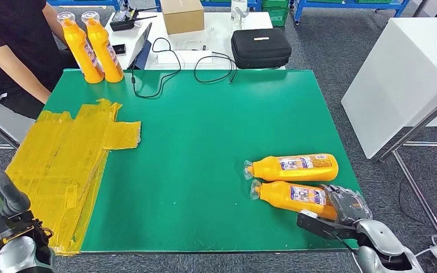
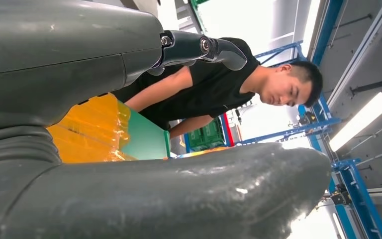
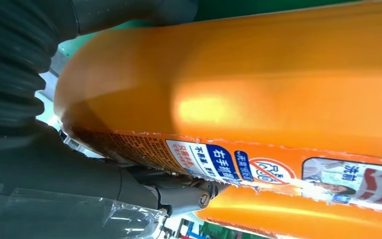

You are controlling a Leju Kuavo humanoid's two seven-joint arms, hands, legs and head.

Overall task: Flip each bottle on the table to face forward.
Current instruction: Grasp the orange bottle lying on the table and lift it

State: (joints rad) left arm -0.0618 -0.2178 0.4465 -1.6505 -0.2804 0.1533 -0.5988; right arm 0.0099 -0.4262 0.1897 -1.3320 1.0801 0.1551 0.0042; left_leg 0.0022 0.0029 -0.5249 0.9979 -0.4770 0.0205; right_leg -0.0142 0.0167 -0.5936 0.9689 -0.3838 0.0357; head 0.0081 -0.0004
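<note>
Right hand: dark fingers are laid over the base end of the nearer lying orange plastic bottle, thumb beneath it at the table edge; the right wrist view shows the bottle's orange body pressed close against the palm, label partly visible. The hand grips this bottle. It lies on its side near the front right corner of the green table mat, clear cap pointing toward the robot's left.

A second lying orange bottle rests just behind it, parallel and touching or nearly so, label upward, cap the same way.

Left hand: off the table's front left corner, beside the sheet of yellow tape strips. In the left wrist view one dark finger is extended and the thick thumb lies apart from it, with nothing held.

Two upright orange bottles stand side by side, touching, at the far left corner. A person in a black shirt sits beside them. Beyond the mat: a black zip case, a cardboard box and black cables.
</note>
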